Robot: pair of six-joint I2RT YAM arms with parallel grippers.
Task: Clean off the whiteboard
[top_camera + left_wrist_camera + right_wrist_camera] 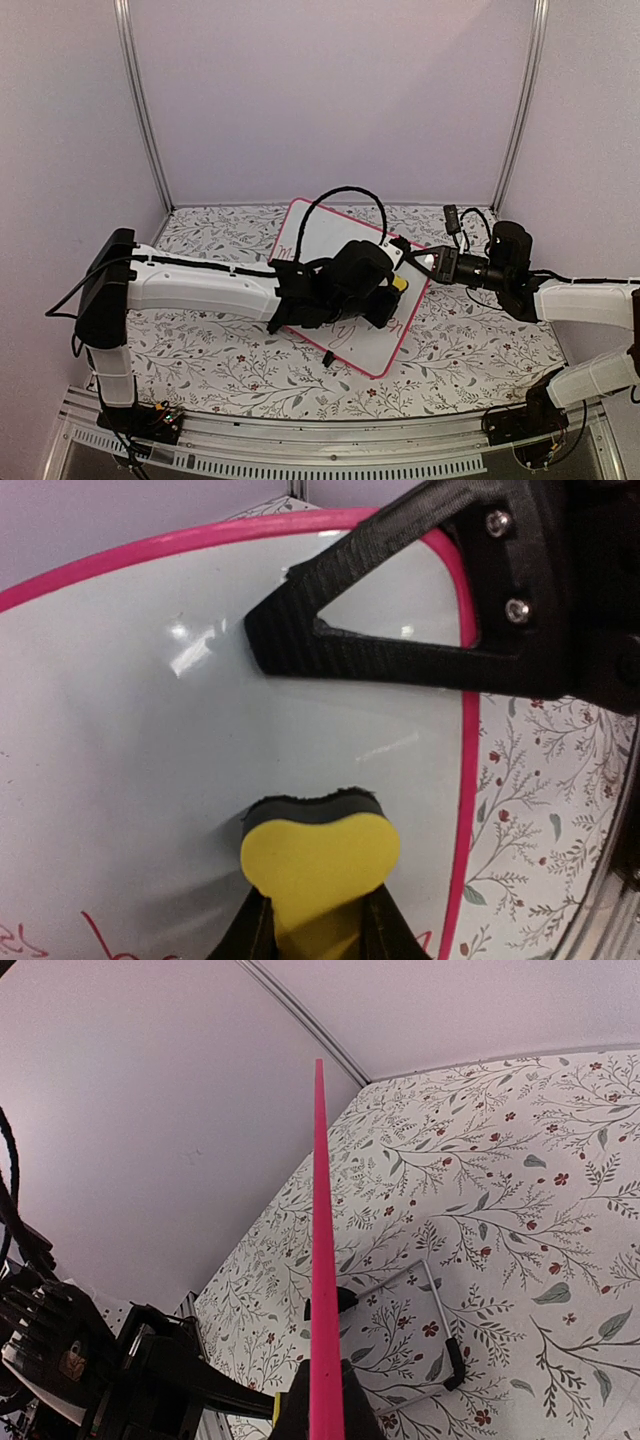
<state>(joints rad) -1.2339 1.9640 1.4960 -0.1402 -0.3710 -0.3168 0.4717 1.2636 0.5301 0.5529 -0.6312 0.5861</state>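
Top view: whiteboard [305,235], pink-framed, held up askew over the middle of the floral table [220,360]. My left gripper [392,290] is over its face, clamped on a yellow eraser [400,284]. My right gripper [420,262] pinches the board's right edge.
Left wrist: eraser's dark pad pressed to the glossy surface; red handwriting [100,935] at lower left.
Right wrist: board's frame seen edge-on, nipped tight in my right gripper.

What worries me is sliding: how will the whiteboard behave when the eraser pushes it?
Likely stiff: the whiteboard shows a straight pink edge in the right wrist view. Probably slippery: its glossy face shows glare. It may shift, though the right end effector pinching its edge should steady it.
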